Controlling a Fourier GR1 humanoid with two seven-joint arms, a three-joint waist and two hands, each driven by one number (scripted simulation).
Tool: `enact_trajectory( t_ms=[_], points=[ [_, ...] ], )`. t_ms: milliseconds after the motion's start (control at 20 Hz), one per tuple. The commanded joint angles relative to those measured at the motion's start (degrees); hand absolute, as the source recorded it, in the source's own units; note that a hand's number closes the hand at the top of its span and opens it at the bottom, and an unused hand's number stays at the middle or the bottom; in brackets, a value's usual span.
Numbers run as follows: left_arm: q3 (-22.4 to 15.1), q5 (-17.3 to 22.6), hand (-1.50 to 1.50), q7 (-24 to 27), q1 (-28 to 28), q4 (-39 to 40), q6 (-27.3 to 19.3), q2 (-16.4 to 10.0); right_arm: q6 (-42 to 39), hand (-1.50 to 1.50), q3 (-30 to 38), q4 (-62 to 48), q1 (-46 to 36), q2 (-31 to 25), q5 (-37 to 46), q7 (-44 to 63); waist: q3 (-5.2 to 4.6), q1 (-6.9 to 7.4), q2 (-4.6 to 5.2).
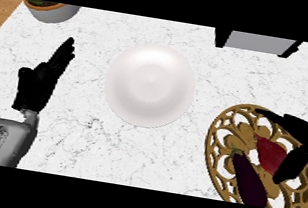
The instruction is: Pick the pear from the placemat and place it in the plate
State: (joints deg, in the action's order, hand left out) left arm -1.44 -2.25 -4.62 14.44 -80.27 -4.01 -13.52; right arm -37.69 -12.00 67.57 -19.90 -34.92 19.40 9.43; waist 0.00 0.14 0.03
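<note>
Pear (270,154), red and tapered, lies on the gold openwork placemat (220,137) beside a dark aubergine (250,179). The black right hand (306,130) straddles it unclenched, seemingly to grasp.

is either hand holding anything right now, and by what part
Nothing is held yet. The right hand is open over the red pear on the gold openwork placemat, thumb beside it; the left hand rests open.
</note>
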Motion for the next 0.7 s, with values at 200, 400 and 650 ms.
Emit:
enact_trajectory(
  t_ms=[200,400,650],
  points=[
    [2.0,-1.4,0.00,-0.6,0.9,1.1,1.8,0.7,0.0,-1.50,2.9,-8.5,-1.2,2.4,7.9,-7.9,0.01,0.01,0.00],
    [2.1,-1.4,0.00,-1.5,0.3,-1.5,1.2,1.4,8.4,1.50,1.4,-7.3,-0.8,7.4,12.3,-7.9,0.02,0.16,0.02],
    [3.3,-2.1,0.00,0.4,2.4,1.6,2.2,2.2,5.1,1.50,5.2,-10.5,-4.1,5.6,14.4,-10.9,0.00,0.02,0.05]
  ],
)
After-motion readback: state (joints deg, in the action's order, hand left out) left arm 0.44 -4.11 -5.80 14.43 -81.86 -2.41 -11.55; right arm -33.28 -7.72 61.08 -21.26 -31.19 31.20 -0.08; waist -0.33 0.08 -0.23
